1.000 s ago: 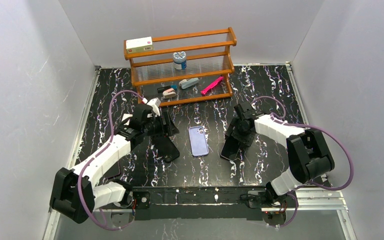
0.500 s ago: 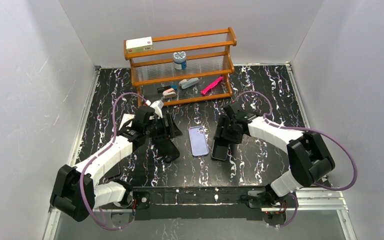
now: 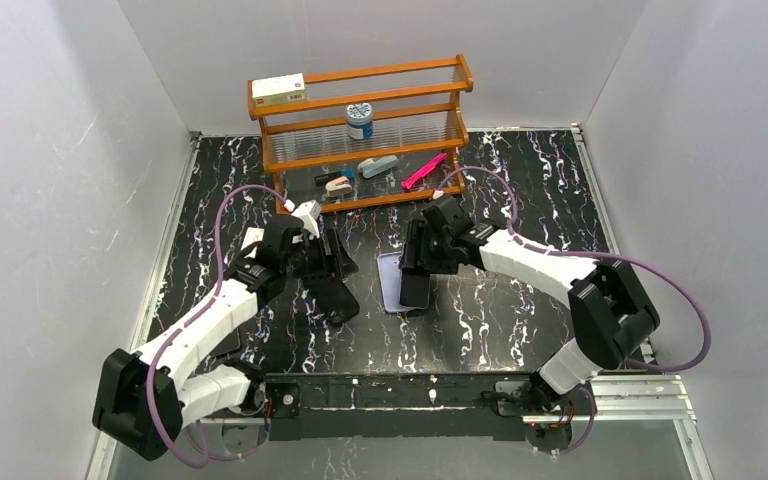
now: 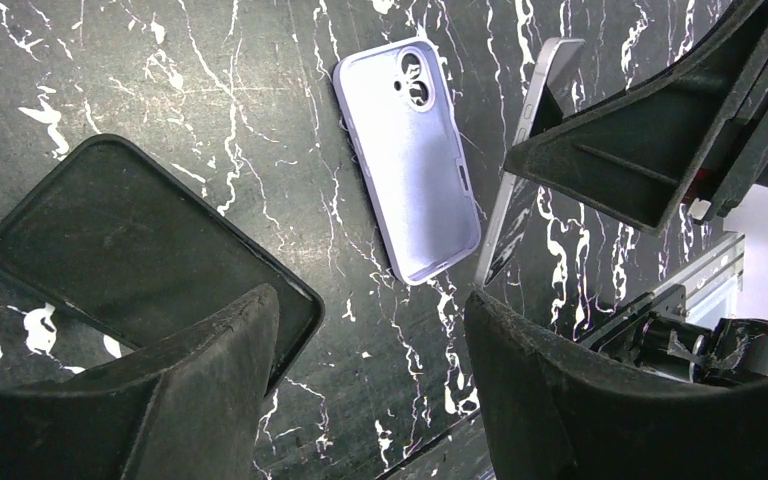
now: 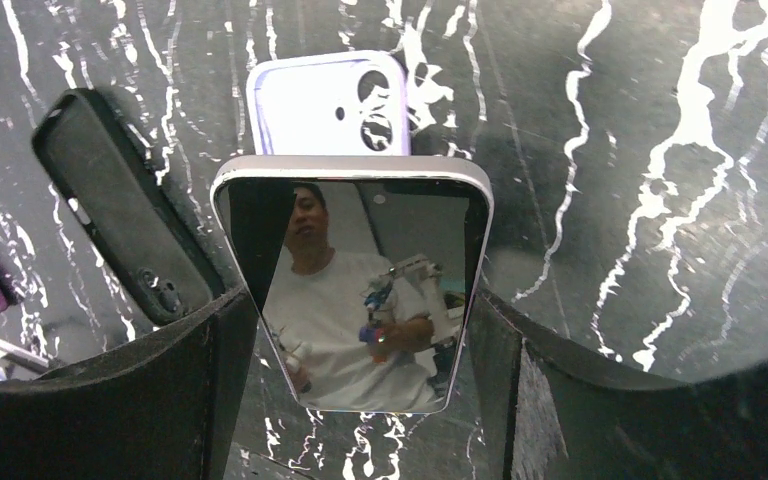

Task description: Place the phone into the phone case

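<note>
Right now the phone is clamped by its long edges in the right hand, screen turned to the wrist. It is held tilted just over the lavender case, which lies hollow side up on the worktop. This is judged to be the lining-up step, with nothing seated yet. Next the phone must be levelled, its camera end matched to the cut-out, and pressed in. The left hand is spread wide, empty, above a black case.
</note>
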Available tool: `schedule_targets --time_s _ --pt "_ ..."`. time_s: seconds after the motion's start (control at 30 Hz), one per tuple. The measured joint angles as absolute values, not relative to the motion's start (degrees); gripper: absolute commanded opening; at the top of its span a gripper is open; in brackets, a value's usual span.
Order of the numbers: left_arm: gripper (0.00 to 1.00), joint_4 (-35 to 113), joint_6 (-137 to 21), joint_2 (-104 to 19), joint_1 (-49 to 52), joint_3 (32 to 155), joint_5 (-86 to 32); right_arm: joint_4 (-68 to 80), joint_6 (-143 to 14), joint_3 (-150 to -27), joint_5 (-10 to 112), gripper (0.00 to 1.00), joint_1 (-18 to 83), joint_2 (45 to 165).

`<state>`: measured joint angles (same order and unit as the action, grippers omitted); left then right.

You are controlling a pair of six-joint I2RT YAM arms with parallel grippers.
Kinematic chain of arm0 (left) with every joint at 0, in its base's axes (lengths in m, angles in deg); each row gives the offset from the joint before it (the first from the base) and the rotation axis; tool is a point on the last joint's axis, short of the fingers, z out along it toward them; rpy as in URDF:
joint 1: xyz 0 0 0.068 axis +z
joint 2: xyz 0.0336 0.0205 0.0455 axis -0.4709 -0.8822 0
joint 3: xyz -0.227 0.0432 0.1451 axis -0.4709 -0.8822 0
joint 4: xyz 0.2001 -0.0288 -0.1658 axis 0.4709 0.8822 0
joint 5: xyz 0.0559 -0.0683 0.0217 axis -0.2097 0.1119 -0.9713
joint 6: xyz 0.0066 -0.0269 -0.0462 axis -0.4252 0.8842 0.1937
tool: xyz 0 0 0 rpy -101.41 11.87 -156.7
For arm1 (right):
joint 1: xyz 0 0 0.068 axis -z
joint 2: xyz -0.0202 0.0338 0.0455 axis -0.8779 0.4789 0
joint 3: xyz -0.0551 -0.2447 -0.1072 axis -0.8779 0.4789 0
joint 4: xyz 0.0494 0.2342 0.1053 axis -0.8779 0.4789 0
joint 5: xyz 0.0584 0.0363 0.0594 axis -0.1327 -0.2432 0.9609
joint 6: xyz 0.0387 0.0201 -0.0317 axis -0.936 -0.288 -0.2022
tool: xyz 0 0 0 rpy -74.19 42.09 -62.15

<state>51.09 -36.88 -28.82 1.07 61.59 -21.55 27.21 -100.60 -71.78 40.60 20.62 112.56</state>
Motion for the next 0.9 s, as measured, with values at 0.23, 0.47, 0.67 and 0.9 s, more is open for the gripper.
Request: schedule_targets --time_s 0.23,0.47,0.67,0.9 --pt "0.66 51.92 -37.25 -28.67 1.07 61.59 -21.98 19.69 -98.54 -71.78 44.84 0.32 20.38 114.27" --pt "0.66 52.36 -37.36 -28.67 1.07 61.59 -22.46 13.15 -96.51 -71.78 48.75 0.32 20.11 118.94" --pt "0.66 52.68 -37.64 -28.67 1.07 61.59 -22.64 12.45 -94.91 -71.78 49.19 0.32 18.85 121.44" --pt "0.66 52.68 -37.64 -28.73 1.07 61.59 -22.84 12.69 -93.89 -71.65 44.62 0.37 16.09 121.41"
